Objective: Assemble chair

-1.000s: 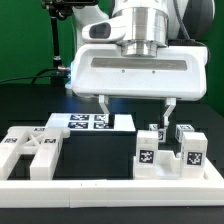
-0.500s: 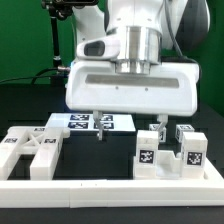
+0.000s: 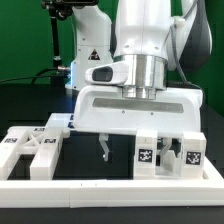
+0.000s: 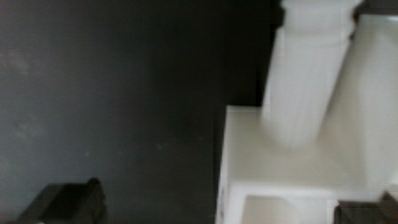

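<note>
My gripper (image 3: pixel 136 150) is open, jaws wide apart, low over the table. One finger (image 3: pixel 103 148) hangs over bare table. The other sits by the white tagged chair piece (image 3: pixel 165 155) at the exterior view's right, so the jaws straddle its left block. A white notched chair piece (image 3: pixel 30 150) lies at the exterior view's left. In the wrist view the gripper (image 4: pixel 230 205) shows a dark fingertip (image 4: pixel 71 205) over black table, and a white chair part (image 4: pixel 311 130) with a round post lies between the jaws. I cannot tell whether a finger touches it.
The long white L-shaped border rail (image 3: pixel 110 186) runs along the front. The marker board (image 3: pixel 58 123) lies behind, mostly hidden by the gripper body. A green backdrop and the arm's base stand at the back.
The gripper has come almost straight down to table level beside the right chair piece. Its jaws stay open. The right chair piece has shifted slightly.
</note>
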Tool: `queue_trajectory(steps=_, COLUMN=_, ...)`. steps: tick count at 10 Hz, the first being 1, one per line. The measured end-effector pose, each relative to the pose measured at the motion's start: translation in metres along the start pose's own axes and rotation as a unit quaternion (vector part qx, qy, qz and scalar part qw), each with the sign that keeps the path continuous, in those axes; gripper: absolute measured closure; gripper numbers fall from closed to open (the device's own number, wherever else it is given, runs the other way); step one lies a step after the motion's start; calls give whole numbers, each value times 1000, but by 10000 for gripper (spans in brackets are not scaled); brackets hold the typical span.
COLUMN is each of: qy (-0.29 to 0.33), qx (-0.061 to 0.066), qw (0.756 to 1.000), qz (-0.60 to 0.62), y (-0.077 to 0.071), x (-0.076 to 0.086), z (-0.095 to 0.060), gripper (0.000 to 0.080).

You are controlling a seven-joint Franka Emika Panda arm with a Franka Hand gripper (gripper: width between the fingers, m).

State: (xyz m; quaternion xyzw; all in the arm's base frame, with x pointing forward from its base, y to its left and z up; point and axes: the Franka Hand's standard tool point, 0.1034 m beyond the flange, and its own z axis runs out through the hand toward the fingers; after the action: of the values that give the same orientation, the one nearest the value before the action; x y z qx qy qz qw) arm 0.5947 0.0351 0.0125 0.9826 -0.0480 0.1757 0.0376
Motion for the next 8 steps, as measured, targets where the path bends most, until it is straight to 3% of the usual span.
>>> queue_trajectory(steps=2, qy=0, qx=-2, qw=1000, qz=2, y=0, x=-2, z=3, gripper=150)
queue_trajectory(steps=3, qy=-1, qx=-2, qw=1000, qz=2, y=0, x=-2, z=3, gripper=280)
queue_trajectory(steps=4, qy=-1, qx=-2, qw=1000, qz=2, y=0, x=-2, z=3, gripper=280)
queue_trajectory(steps=7, qy=-1, qx=-2, qw=1000, qz=2, y=0, x=-3, z=3, gripper=724)
queue_trajectory(steps=8, qy=-1, qx=-2, qw=1000, qz=2, y=0, x=-3, z=3, gripper=724)
